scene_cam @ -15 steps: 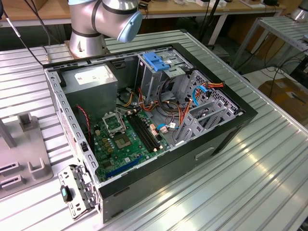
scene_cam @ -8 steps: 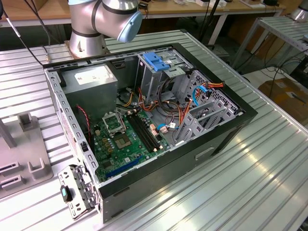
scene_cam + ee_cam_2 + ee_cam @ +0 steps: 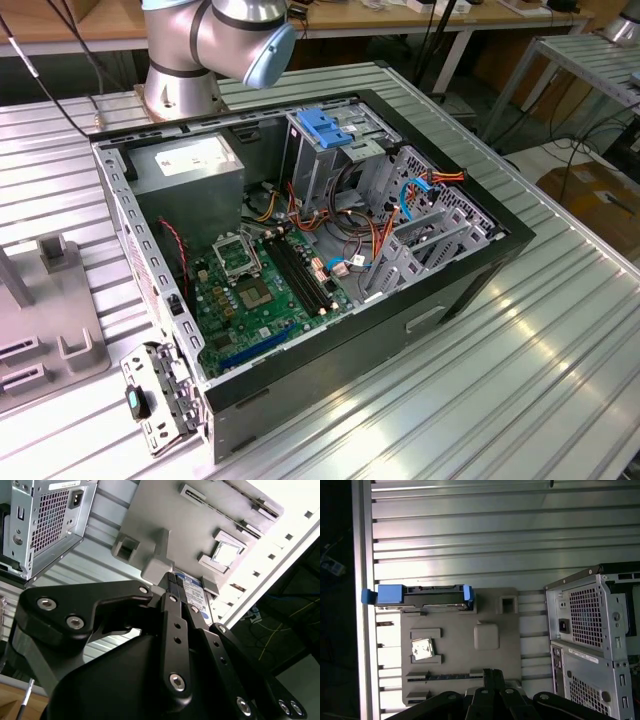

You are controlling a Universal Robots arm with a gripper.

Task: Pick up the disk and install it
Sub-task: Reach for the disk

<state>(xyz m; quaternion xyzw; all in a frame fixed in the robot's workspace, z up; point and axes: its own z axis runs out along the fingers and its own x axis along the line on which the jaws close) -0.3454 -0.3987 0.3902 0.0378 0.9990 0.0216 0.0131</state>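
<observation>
Plainly early days: the disk (image 3: 420, 597) stands on edge in a grey holder (image 3: 455, 645) on the counter (image 3: 470, 540), beside the open computer case (image 3: 430, 310). The hand (image 3: 489, 672) hovers nearby, closed and empty; pickup and fitting remain.

At the exterior view's top stands a silver-grey arm (image 3: 195, 40) with a rounded light-blue joint cap (image 3: 272, 55). In both wrist views the tool (image 3: 491, 674) is matte black linked bars with silver hex screws (image 3: 177, 681).

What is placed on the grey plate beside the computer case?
The disk stands on edge on the grey plate, and a silver square part lies in a recess. The end effector hides one plate edge.
</observation>
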